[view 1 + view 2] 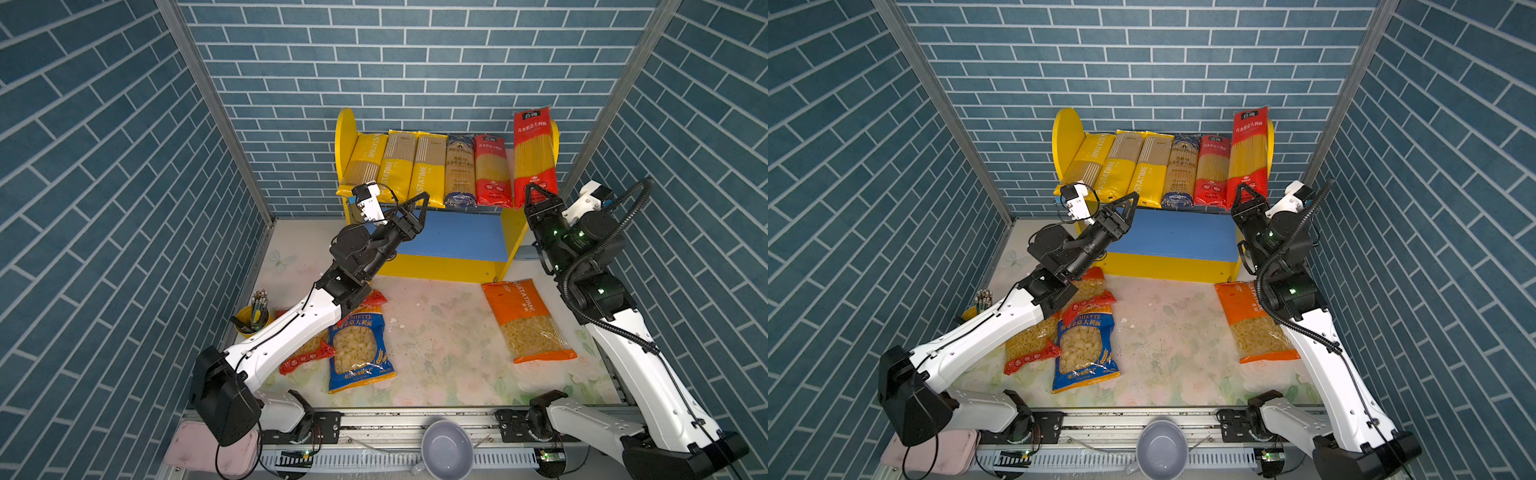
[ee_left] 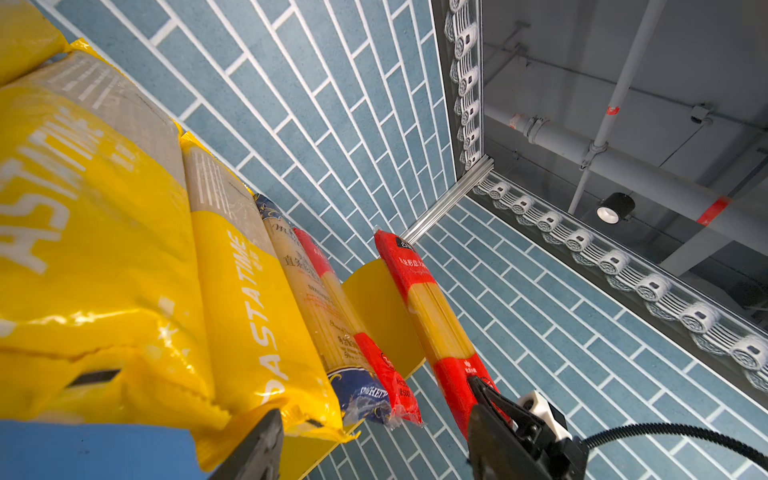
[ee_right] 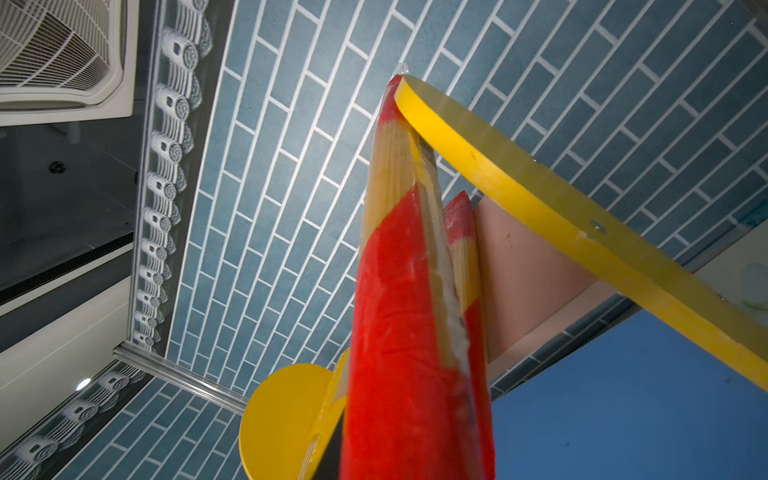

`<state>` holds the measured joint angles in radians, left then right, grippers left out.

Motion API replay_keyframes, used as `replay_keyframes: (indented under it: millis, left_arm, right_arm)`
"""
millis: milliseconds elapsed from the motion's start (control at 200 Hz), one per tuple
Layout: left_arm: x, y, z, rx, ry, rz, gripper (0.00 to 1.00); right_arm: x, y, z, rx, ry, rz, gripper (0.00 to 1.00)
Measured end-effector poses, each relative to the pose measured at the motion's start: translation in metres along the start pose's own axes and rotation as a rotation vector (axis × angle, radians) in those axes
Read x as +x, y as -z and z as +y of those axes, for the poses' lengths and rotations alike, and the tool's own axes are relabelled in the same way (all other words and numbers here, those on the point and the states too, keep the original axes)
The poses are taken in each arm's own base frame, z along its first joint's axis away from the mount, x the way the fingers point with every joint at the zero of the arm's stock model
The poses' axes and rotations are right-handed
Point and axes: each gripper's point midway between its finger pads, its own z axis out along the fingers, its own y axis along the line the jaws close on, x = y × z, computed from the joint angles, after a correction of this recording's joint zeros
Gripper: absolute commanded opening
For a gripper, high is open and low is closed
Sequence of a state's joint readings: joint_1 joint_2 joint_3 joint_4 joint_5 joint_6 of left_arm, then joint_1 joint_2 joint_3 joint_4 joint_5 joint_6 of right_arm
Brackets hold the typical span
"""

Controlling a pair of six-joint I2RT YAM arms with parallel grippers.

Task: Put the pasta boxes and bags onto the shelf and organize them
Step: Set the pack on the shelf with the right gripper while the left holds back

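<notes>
R end effector (image 1: 539, 191) pinching red spaghetti pack (image 1: 534, 153); L end effector (image 1: 419, 208) spread, empty.

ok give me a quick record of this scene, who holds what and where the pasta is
left end effector: open, empty, by the yellow packs
right end effector: shut on red spaghetti pack, at the right end of the shelf
upper board: three yellow packs, dark-blue pack, second red pack
on table: orange bag, blue bag, two red bags
</notes>
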<state>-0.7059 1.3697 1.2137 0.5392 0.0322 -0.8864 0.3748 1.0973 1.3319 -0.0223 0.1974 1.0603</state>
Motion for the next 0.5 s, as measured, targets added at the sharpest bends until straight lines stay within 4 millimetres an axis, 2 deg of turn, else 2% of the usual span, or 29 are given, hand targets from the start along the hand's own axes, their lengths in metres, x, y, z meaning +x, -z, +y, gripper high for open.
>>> replay_keyframes:
  millis: [170,370,500]
  left_arm:
    - [0.003,0.002,0.003,-0.008,0.000,0.007,0.71]
    - [0.001,0.004,0.000,0.003,0.000,0.005,0.71]
    - [0.003,0.005,0.002,0.000,0.000,0.008,0.71]
  right_arm:
    - [0.002,-0.015,-0.013,0.057,-0.032,0.018,0.00]
    - [-0.003,-0.024,-0.024,0.113,-0.118,0.028,0.00]
    - [0.001,-0.029,-0.034,0.158,-0.169,0.045,0.00]
